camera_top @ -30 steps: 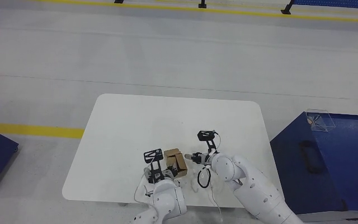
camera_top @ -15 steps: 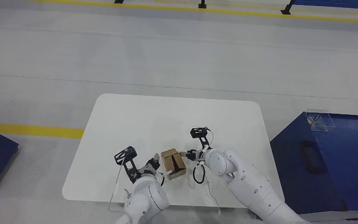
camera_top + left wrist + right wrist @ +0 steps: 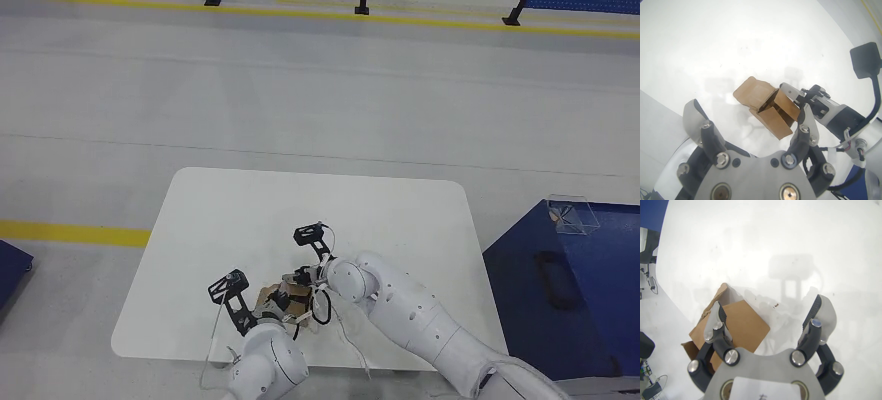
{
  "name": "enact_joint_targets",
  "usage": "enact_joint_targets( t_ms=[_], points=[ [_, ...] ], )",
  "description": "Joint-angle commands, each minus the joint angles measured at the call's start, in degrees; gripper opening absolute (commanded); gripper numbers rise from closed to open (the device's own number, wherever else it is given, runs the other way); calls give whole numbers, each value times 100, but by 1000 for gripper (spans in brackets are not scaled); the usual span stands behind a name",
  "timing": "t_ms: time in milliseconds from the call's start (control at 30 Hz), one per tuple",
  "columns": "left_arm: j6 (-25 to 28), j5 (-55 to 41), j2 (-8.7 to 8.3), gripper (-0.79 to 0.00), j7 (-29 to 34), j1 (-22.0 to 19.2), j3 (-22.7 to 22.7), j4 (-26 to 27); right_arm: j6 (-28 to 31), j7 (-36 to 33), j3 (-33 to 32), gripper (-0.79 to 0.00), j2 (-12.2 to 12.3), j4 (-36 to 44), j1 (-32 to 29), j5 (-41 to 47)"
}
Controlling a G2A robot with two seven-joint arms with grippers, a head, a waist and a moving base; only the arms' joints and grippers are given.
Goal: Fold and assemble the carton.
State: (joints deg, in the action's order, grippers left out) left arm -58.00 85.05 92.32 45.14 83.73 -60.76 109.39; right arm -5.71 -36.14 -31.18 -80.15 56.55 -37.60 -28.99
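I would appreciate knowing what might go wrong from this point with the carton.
Neither the left gripper nor the right gripper clamps the carton; both stand open, so a push from a right finger may slide or tip it. It sits close to the table edge and might go off. Its loose flaps could buckle.

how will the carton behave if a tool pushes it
Probably light: the carton is small, thin cardboard and looks empty, so a push would likely slide it across the smooth table. Its flaps stand loose and unfolded, so they would likely bend rather than resist.
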Motion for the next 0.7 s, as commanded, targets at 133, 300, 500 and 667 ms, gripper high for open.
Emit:
enact_joint_targets(
  t_ms=[133, 300, 500, 667],
  points=[
    [16, -145, 80, 0, -450, 118, -16, -21, 484, 606, -441, 0, -32, -458, 50, 452],
    [376, 310, 43, 0, -222, 278, -22, -202, 981, 722, -833, 0, 136, -251, -244, 494],
    [8, -548, 124, 0, -586, 222, -398, 296, 1418, 1091, -1210, 0, 367, 370, -857, 133],
    [73, -1625, 253, 0, -2047, 265, -647, 344, 1613, 1860, -1392, 0, 541, 1050, -1478, -724]
  ],
)
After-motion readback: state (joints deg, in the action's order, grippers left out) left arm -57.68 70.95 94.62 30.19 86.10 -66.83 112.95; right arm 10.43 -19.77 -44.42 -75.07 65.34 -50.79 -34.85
